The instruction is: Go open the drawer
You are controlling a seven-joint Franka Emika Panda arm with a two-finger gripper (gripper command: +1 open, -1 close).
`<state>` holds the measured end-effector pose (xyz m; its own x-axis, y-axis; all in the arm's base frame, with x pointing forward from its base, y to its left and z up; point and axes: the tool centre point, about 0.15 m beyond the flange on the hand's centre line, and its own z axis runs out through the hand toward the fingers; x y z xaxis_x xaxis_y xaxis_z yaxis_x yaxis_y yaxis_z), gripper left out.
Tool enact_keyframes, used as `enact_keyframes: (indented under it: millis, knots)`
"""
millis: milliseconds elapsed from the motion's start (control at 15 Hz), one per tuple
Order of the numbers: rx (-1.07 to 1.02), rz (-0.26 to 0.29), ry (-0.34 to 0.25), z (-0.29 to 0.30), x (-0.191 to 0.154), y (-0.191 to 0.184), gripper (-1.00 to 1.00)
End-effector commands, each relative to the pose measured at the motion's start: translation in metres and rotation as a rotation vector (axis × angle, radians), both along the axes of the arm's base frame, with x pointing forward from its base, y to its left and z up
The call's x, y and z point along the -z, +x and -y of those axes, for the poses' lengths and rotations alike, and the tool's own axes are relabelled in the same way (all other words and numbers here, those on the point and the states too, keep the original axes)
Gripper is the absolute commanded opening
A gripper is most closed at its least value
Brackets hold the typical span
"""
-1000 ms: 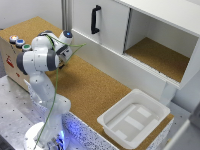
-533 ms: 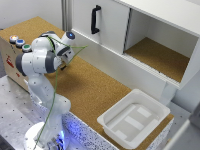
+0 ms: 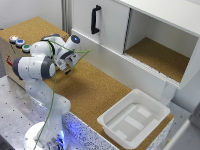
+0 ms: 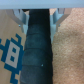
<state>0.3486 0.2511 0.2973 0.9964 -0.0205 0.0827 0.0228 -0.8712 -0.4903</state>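
**Drawer Bearing From the End Effector**

1. End effector [image 3: 68, 66]: positioned low over the cork worktop [image 3: 95, 92], near the arm's base at the exterior view's left. In the wrist view the two fingertips [image 4: 20, 18] are closed on a dark object held between them.

2. Drawer [image 3: 117, 67]: the wooden one in the box at the exterior view's left. Its dark handle is visible between the fingertips. It appears partly open.

3. Governing relation: in the exterior view the drawer lies at roughly 10 o'clock from the end effector, which grips its handle.

4. Judgement: the approach is over, and the pull runs away from the box.

5. White tub [image 3: 132, 117]: well apart, toward 5 o'clock.
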Motion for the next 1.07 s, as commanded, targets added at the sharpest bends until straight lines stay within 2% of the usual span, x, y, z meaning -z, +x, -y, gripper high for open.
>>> enact_keyframes:
  millis: [0, 733, 800, 1000]
  knots:
    - [0.007, 0.018, 0.009, 0.059, 0.017, -0.017, -1.00]
    - [0.066, 0.031, -0.028, 0.137, 0.003, -0.030, -1.00]
    - [0.054, 0.035, -0.034, 0.139, 0.001, -0.030, 1.00]
    - [-0.049, 0.065, -0.052, 0.130, -0.012, -0.029, 1.00]
